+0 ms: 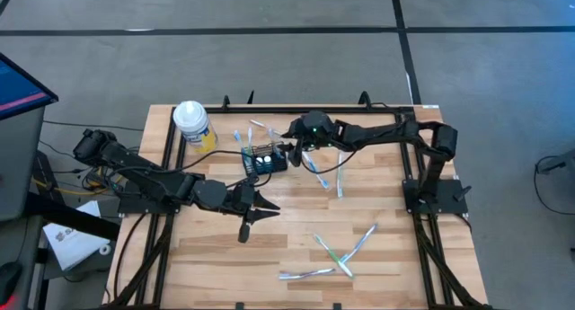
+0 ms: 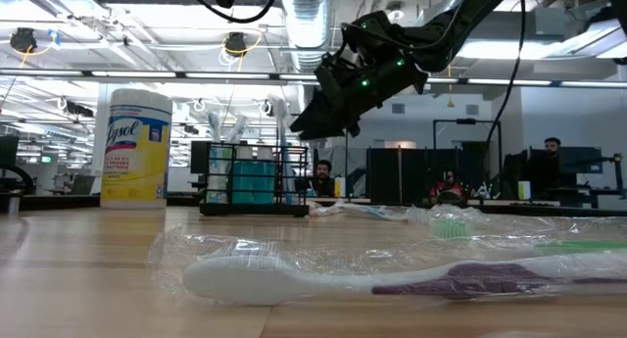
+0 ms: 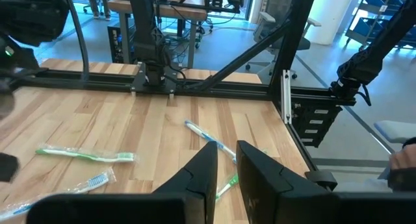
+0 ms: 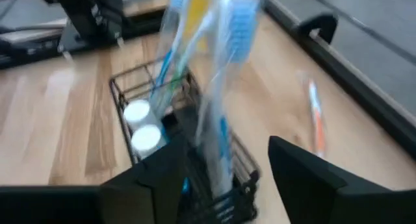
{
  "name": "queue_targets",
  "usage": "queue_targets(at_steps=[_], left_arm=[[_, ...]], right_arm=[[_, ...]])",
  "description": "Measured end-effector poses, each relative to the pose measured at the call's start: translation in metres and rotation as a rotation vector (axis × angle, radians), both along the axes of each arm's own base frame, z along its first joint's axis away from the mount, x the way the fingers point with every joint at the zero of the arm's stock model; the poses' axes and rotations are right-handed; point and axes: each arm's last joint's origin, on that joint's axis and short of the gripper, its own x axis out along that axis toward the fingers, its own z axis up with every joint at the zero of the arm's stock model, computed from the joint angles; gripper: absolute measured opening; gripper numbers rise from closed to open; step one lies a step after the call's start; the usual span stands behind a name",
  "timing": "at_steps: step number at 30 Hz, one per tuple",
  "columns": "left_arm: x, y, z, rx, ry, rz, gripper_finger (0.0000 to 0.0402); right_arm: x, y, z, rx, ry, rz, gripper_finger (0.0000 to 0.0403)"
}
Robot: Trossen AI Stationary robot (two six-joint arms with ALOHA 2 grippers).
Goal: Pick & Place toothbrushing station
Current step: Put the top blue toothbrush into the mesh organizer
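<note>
The toothbrushing station, a small black wire-mesh caddy, stood on the wooden table just left of centre in the upper middle of the high view, with teal blocks and two white caps showing inside it and the tall yellow wipes canister near it toward the upper left. In the right wrist view its open top lay directly beyond the fingers, which suggested the arm had been lined up to drop something in. The right gripper hung just beside the caddy's right edge, its fingers spread with a plastic-wrapped blue toothbrush standing upright between them over the basket; whether the pads actually pinched the wrapper could not be told. More wrapped toothbrushes lay scattered across the lower right of the table, one stretched across the foreground of the low view, probably waiting their turn. The left gripper was held high at centre left, well apart from the caddy, its fingers nearly together and empty.
</note>
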Motion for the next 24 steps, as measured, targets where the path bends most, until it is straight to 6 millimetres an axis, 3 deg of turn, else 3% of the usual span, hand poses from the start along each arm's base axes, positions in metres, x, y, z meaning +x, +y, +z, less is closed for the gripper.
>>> queue_targets(at_steps=[10, 24], left_arm=[[0.000, 0.000, 0.000, 0.000, 0.001, 0.000, 0.0053], [0.000, 0.000, 0.000, 0.000, 0.000, 0.000, 0.0053]], right_arm=[[-0.019, -0.007, 0.006, 0.050, 0.126, -0.036, 0.0234], [-0.043, -0.005, -0.009, 0.152, 0.408, -0.056, 0.0234]])
